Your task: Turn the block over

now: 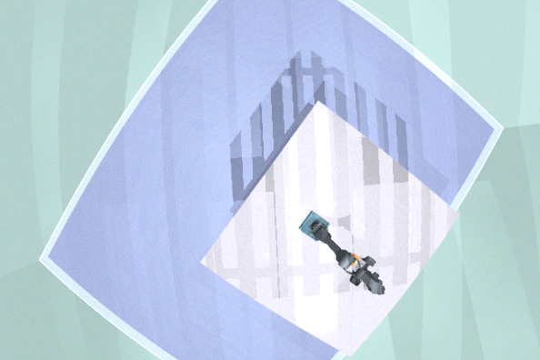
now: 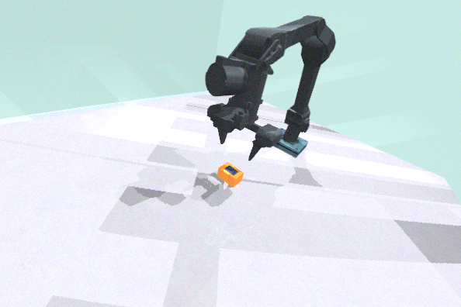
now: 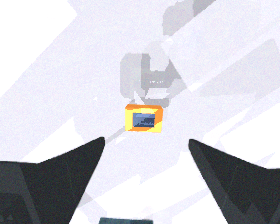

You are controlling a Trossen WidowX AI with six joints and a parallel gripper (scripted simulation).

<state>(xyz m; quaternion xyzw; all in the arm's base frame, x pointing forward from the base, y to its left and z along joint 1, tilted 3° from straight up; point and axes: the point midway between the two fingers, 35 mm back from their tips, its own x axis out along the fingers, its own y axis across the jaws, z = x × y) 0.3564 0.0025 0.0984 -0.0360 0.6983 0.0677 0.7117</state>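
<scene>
Orange block (image 2: pixel 230 174) rests flat on the pale table (image 2: pixel 116 232), its dark blue marked side facing up. The gripper (image 2: pixel 237 149) hangs above it with its jaws spread wide and nothing between them. In the wrist view the block (image 3: pixel 144 118) lies ahead of the fingertips, roughly centred on the gap, and its long axis runs across that gap, from one finger toward the other. To close on the short sides, the wrist likely needs to descend and advance. The arm's teal base plate (image 2: pixel 292 145) stands behind, apart from the block, and nothing seems to bar the approach.

Dark grey arm (image 2: pixel 310 74), teal base (image 2: pixel 292 146)
</scene>
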